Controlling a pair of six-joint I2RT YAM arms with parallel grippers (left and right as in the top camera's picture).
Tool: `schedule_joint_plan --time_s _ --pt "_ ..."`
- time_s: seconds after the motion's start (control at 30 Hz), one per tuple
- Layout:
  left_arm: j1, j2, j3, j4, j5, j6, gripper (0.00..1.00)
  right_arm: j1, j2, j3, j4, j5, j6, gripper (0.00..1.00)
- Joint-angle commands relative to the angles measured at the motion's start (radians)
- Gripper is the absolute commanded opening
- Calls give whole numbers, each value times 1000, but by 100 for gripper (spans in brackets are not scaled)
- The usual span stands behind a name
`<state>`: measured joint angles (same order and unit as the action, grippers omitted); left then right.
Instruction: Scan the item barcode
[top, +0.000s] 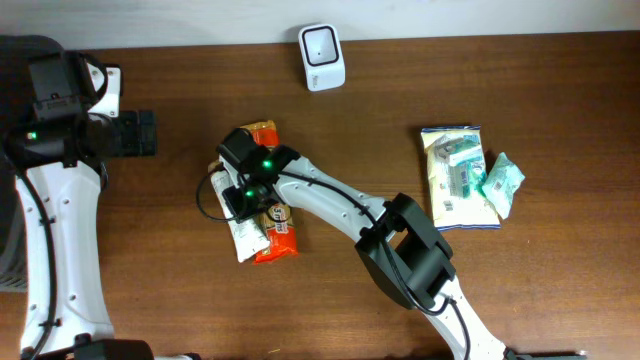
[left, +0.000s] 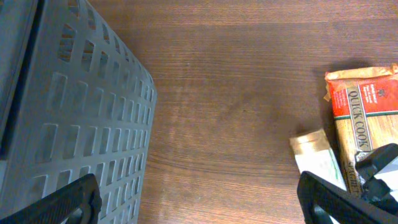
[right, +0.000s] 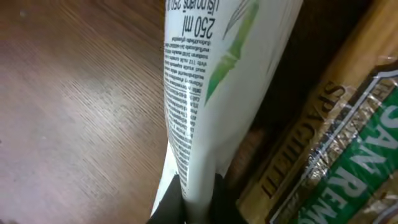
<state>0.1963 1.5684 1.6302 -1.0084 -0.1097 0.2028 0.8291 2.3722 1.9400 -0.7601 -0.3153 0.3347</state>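
Right wrist view shows my right gripper (right: 196, 210) pinched shut on the middle of a white 250 ml tube (right: 211, 81), just left of a spaghetti packet (right: 323, 143). Overhead, the tube lies left of centre, well apart from the far-edge scanner (top: 322, 57). My left gripper (left: 199, 205) hangs wide open and empty.

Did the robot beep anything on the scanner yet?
Not yet. Done: the right gripper is shut on the white tube. In hand: the tube is at the pile, beside the spaghetti pack and far from the white scanner. Left: carry it over and show its barcode to the scanner.
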Motion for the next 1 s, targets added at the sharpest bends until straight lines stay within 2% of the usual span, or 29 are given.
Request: schedule_joint_plan --time_s 0.0,0.13,0.27,0.33,0.47,0.6,0.8,0.97 --pt "5 -11 13 1 -3 12 99 -29 -3 -13 -19 -40 -5 4" --pt "5 -11 13 1 -3 12 99 -130 -182 13 -64 -171 -40 4" --pt "5 -11 13 1 -3 12 99 -317 -404 13 -225 -227 -74 4" --pt "5 -11 13 1 -3 12 99 -400 -423 13 -332 -217 -140 4" --pt "5 -11 13 1 -3 12 99 -472 -385 -31 -476 -45 -140 4" --pt "5 -11 13 1 -3 12 99 -475 -349 -196 -364 -58 -150 4" --pt "5 -11 13 1 -3 12 99 -483 -346 -473 -111 -137 -341 4" --pt "5 -11 13 1 -3 12 99 -496 -271 -542 -65 -182 -387 4"
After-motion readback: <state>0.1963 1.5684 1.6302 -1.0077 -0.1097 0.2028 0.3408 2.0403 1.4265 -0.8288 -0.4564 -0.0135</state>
